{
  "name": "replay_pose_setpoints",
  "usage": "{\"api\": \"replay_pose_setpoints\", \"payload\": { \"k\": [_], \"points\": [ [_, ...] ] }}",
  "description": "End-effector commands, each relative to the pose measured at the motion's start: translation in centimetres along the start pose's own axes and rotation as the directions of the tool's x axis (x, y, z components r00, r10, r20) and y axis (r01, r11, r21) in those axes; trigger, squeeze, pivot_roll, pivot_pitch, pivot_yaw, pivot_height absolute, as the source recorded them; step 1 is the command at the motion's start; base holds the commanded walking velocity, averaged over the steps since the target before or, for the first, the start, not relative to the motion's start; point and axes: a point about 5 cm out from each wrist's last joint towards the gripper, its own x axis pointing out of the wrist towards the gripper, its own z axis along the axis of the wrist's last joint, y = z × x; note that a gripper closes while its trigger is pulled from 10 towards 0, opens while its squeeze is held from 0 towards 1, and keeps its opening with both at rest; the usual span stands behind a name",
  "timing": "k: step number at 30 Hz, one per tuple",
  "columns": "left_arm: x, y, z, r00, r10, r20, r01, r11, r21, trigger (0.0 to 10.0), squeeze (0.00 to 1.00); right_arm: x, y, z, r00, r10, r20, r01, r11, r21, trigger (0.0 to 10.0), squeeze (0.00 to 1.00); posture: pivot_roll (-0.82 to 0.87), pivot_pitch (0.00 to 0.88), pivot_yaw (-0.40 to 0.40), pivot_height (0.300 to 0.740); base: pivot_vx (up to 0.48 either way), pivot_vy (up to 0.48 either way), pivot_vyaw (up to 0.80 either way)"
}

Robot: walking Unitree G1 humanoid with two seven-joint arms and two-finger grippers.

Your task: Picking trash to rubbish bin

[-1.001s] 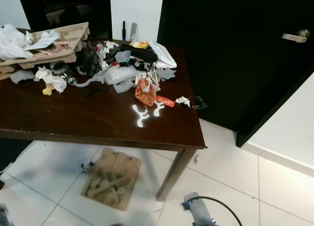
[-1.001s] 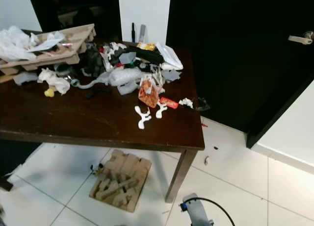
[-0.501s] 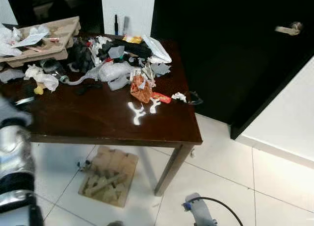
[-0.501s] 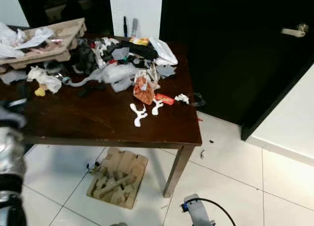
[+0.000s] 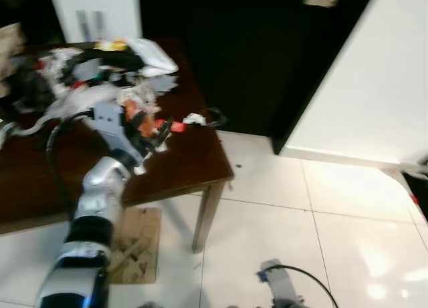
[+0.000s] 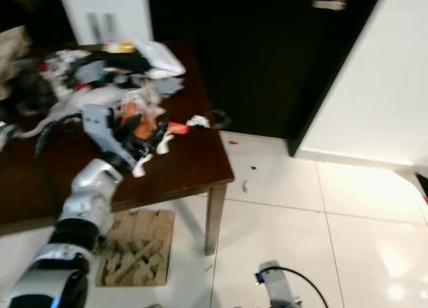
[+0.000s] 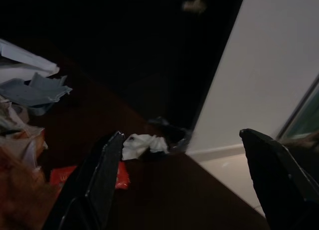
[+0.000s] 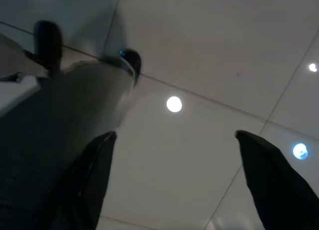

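A heap of trash (image 5: pixel 100 81) covers the dark wooden table (image 5: pixel 194 164). Toward the table's right edge lie an orange bag (image 5: pixel 137 114), a red wrapper (image 5: pixel 176 126) and a crumpled white paper (image 5: pixel 194 119). My left gripper (image 5: pixel 152 135) is raised over the table beside the orange bag, fingers open and empty. In the left wrist view the left gripper (image 7: pixel 184 190) faces the white paper (image 7: pixel 143 144) and the red wrapper (image 7: pixel 117 176), both some way ahead of its fingertips. My right gripper (image 8: pixel 174 190) hangs open over the floor tiles.
A dark door (image 5: pixel 254 54) and a white wall (image 5: pixel 361 87) stand to the right of the table. A cardboard insert (image 5: pixel 137 248) lies on the floor under the table. White tiled floor (image 5: pixel 321 228) stretches to the right. The eye views are blurred.
The camera has swung to the right, so the table sits further left. My left arm has risen from the lower left to above the table, next to the orange bag.
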Motion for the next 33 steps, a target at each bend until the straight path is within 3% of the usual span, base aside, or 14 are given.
{"api": "replay_pose_setpoints", "payload": {
  "k": [1, 2, 7, 9, 13, 15, 22, 26, 33],
  "points": [
    [-0.2, 0.4, -1.2, 0.994, 0.068, -0.081, -0.066, 0.997, 0.027, 10.0, 0.00, -0.1, 0.6, -2.0, 0.998, 0.018, -0.067, -0.016, 0.999, 0.029, 10.0, 0.00, 0.12, 0.153, -0.031, 0.740, 0.000, 0.000, 0.00],
    [0.0, 0.8, -1.3, 0.983, 0.143, -0.118, -0.136, 0.989, 0.065, 10.0, 0.00, -0.1, 0.7, -2.2, 0.997, 0.021, -0.074, -0.018, 0.999, 0.036, 10.0, 0.00, 0.11, 0.150, -0.029, 0.740, 0.000, 0.000, 0.00],
    [0.1, 1.0, -1.1, 0.962, 0.228, -0.152, -0.210, 0.969, 0.131, 10.0, 0.00, -0.2, 0.7, -2.4, 0.997, 0.022, -0.079, -0.019, 0.999, 0.036, 10.0, 0.00, 0.11, 0.149, -0.028, 0.740, 0.000, 0.000, 0.00],
    [0.1, 1.0, -0.8, 0.926, 0.322, -0.197, -0.272, 0.931, 0.245, 10.0, 0.00, -0.2, 0.7, -2.5, 0.996, 0.026, -0.087, -0.024, 0.999, 0.022, 10.0, 0.00, 0.11, 0.145, -0.031, 0.740, 0.000, 0.000, 0.00],
    [-0.1, 0.7, -1.2, 0.898, 0.366, -0.246, -0.303, 0.917, 0.259, 10.0, 0.00, -0.2, 0.7, -2.4, 0.996, 0.029, -0.088, -0.029, 1.000, 0.006, 10.0, 0.00, 0.12, 0.139, -0.036, 0.740, 0.000, 0.000, 0.00],
    [-0.3, -0.2, -1.7, 0.880, 0.373, -0.292, -0.313, 0.921, 0.234, 10.0, 0.00, -0.2, 0.7, -2.2, 0.996, 0.031, -0.086, -0.031, 0.999, -0.008, 10.0, 0.00, 0.13, 0.135, -0.037, 0.740, 0.000, 0.000, 0.00],
    [-0.4, -1.9, -1.8, 0.880, 0.364, -0.305, -0.302, 0.925, 0.232, 10.0, 0.00, -0.1, 0.6, -2.0, 0.996, 0.025, -0.085, -0.028, 0.999, -0.030, 10.0, 0.00, 0.14, 0.135, -0.038, 0.740, 0.000, 0.000, 0.00],
    [-0.9, -3.8, -0.1, 0.899, 0.351, -0.260, -0.280, 0.920, 0.273, 10.0, 0.00, -0.1, 0.8, -2.2, 0.995, 0.025, -0.092, -0.028, 0.999, -0.032, 10.0, 0.00, 0.14, 0.138, -0.036, 0.740, 0.000, 0.000, 0.00],
    [-2.7, -4.1, 1.0, 0.877, 0.390, -0.281, -0.301, 0.901, 0.312, 10.0, 0.00, -0.2, 1.0, -2.8, 0.994, 0.030, -0.109, -0.034, 0.999, -0.037, 10.0, 0.00, 0.15, 0.143, -0.029, 0.740, 0.000, 0.000, 0.00]
  ]
}}
